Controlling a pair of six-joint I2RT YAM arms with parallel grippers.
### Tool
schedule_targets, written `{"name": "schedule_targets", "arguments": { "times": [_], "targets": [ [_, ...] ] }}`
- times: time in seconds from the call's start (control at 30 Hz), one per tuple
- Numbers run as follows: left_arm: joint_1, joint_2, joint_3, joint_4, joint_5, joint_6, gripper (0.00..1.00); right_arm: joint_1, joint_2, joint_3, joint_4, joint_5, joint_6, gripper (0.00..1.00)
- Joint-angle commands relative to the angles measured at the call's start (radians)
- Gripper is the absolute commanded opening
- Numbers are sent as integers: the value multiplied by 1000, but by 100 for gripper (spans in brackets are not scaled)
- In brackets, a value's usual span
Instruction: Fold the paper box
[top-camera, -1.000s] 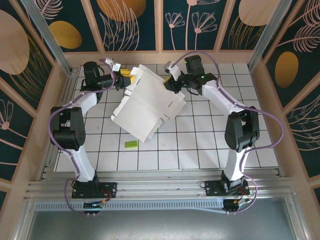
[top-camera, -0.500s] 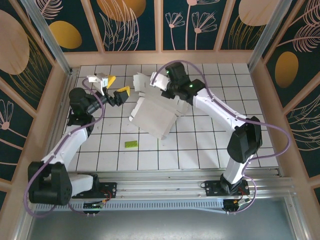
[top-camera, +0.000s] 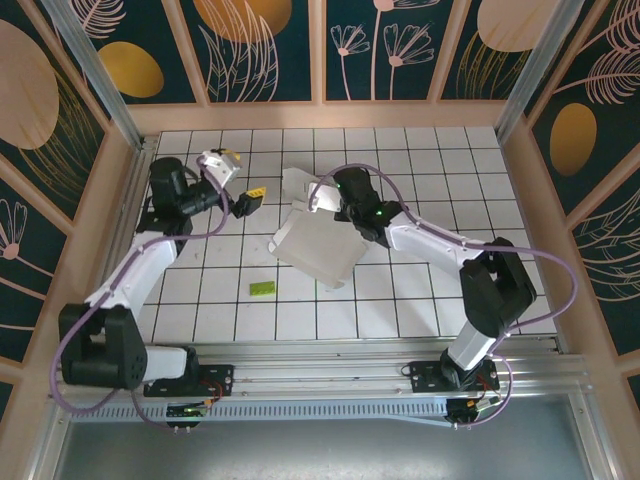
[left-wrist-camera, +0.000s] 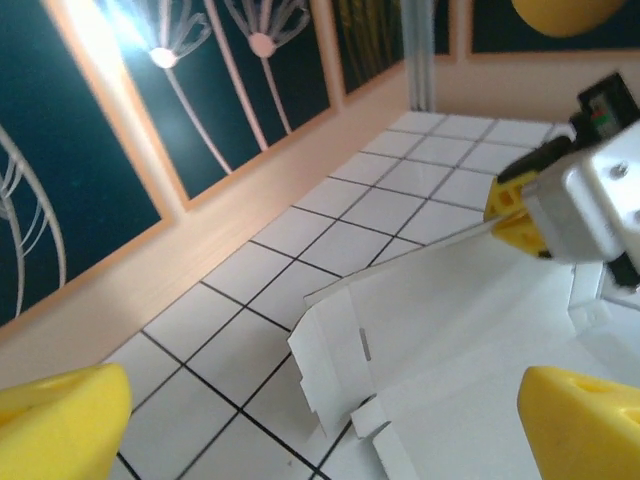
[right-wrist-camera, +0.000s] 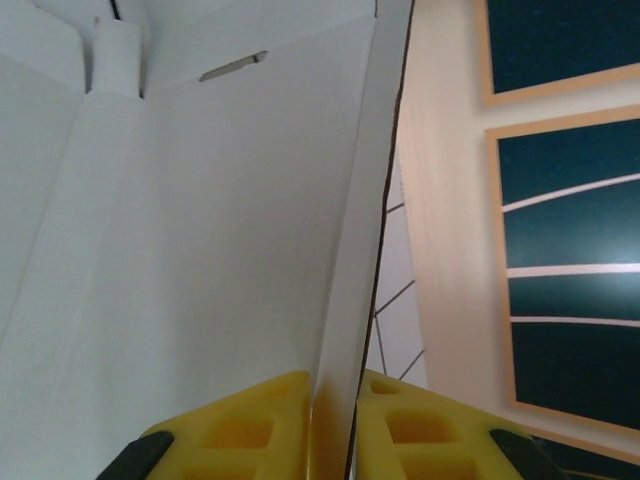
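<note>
The paper box (top-camera: 318, 247), a whitish flapped card sheet, stands tilted off the tiles in mid-table. My right gripper (top-camera: 347, 208) is shut on its far upper edge. In the right wrist view the card's edge (right-wrist-camera: 345, 300) runs straight down between the two yellow pads (right-wrist-camera: 240, 430). My left gripper (top-camera: 245, 174) hangs open to the left of the sheet, apart from it. In the left wrist view its yellow fingers (left-wrist-camera: 585, 425) sit wide apart, with a slotted flap of the paper box (left-wrist-camera: 340, 345) between them further off and the right gripper (left-wrist-camera: 518, 212) beyond.
A tiny green rectangular piece (top-camera: 263, 288) lies on the tiles near the front left of the sheet. A wooden wall (left-wrist-camera: 200, 230) rims the white tiled floor (top-camera: 420, 290). Both arms' cables loop above the table.
My left gripper opened, let go of the sheet's far left corner and drew back to the left. The right arm carried the sheet nearer, tilting it.
</note>
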Motion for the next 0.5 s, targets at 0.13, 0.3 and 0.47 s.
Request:
{"name": "schedule_targets", "arguments": {
  "times": [0.13, 0.3, 0.47],
  "targets": [
    [-71, 237, 249, -286, 30, 465, 98, -16, -65, -98, 203, -34, 2, 18],
    [-125, 391, 353, -213, 9, 448, 95, -26, -56, -113, 236, -63, 59, 18],
    [-138, 515, 454, -216, -31, 462, 82, -48, -59, -122, 249, -126, 62, 18]
  ]
}}
